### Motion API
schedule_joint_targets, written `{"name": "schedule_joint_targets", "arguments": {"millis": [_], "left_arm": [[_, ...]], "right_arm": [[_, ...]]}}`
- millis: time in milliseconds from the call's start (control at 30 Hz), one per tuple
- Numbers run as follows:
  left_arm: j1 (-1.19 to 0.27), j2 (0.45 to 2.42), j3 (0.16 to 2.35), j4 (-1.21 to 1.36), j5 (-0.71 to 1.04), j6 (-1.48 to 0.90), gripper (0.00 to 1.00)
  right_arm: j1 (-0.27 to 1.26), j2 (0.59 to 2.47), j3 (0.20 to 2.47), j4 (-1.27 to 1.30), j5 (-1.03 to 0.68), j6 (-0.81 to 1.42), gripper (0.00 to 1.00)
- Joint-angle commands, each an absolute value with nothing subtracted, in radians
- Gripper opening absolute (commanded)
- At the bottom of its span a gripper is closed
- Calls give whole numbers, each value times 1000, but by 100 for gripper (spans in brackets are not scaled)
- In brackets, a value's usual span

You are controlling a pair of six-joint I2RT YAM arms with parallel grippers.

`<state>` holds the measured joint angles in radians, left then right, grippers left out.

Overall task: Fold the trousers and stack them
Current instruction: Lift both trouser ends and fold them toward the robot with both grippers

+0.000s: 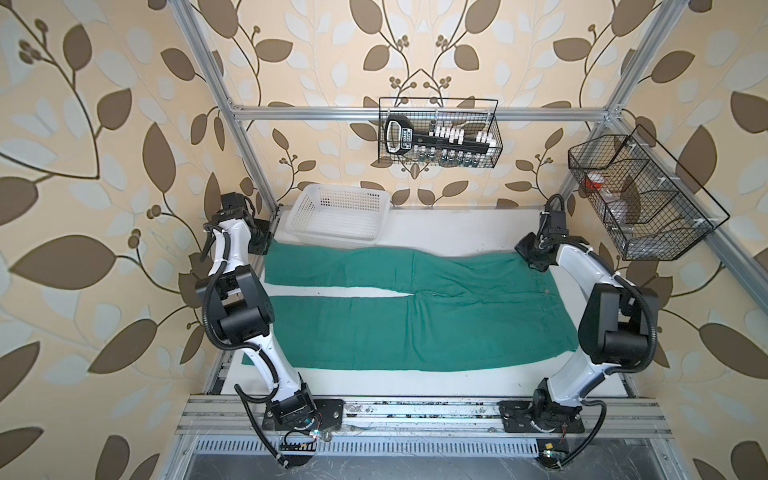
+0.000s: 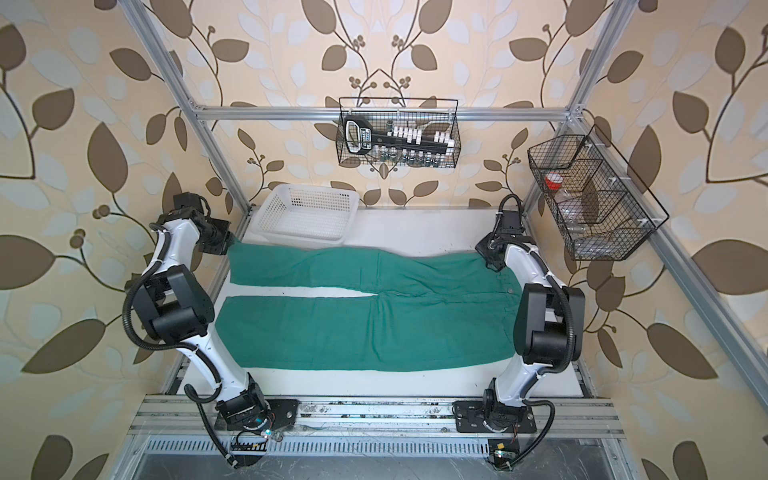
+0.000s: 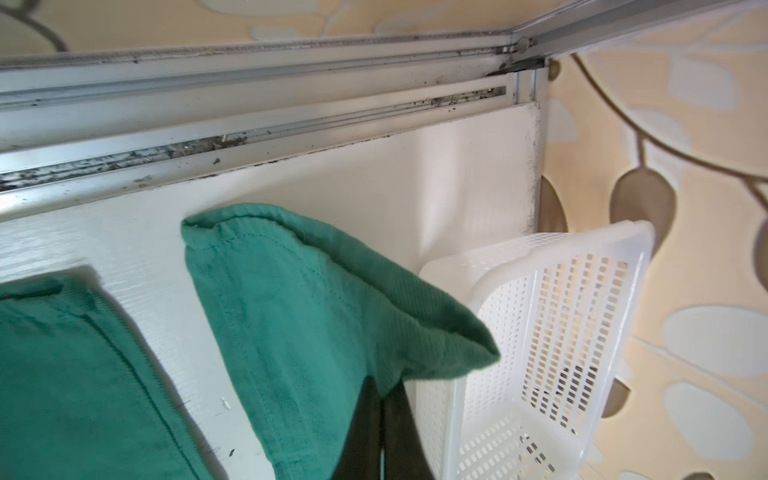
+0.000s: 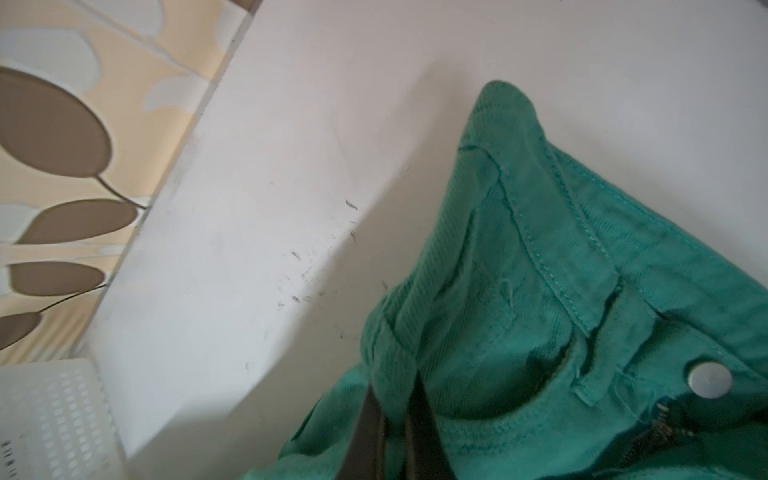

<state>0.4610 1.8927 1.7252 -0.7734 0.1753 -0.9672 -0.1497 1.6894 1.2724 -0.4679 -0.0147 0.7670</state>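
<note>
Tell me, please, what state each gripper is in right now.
The left gripper is shut on the trousers at a leg hem.
The right gripper is shut on the trousers at the waistband.

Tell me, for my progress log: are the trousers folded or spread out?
Spread out. The trousers lie across the table with their far edge held up by both grippers, legs side by side with a gap between; nothing is doubled over.

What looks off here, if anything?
Nothing is spilled or damaged. The trousers are spread out with the legs parted, the far edge held up by both grippers. Two minor oddities: there is dark grime in the table-edge rail, and the fly looks partly unzipped beside the button.
</note>
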Motion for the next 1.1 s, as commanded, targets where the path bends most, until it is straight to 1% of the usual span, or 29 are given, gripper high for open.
{"name": "schedule_joint_targets", "arguments": {"millis": [0, 100, 167, 333, 600, 733, 800, 933, 1067], "left_arm": [[502, 1767, 1667, -761, 136, -921, 0], [526, 1689, 1613, -766, 140, -910, 0], [547, 1634, 1556, -748, 172, -910, 0], [569, 1516, 1450, -746, 167, -852, 0], [583, 1359, 1290, -751, 97, -854, 0], [584, 1268, 1187, -724, 72, -884, 0], [584, 1226, 1141, -729, 27, -896, 0], [598, 1156, 1042, -714, -33, -947, 0], [617, 1132, 1017, -723, -60, -959, 0]], "right_arm": [[-166, 1595, 1235, -467, -48, 789, 3], [-166, 1528, 1169, -470, -70, 808, 4], [-174, 1485, 1134, -471, -83, 814, 5], [-209, 1347, 1066, -490, -82, 825, 5], [-218, 1177, 961, -612, -64, 845, 6], [-222, 1064, 907, -668, -13, 841, 6], [-228, 1028, 893, -715, 18, 835, 6], [-295, 957, 828, -755, 21, 839, 5], [-331, 914, 813, -771, 22, 824, 5]]}}
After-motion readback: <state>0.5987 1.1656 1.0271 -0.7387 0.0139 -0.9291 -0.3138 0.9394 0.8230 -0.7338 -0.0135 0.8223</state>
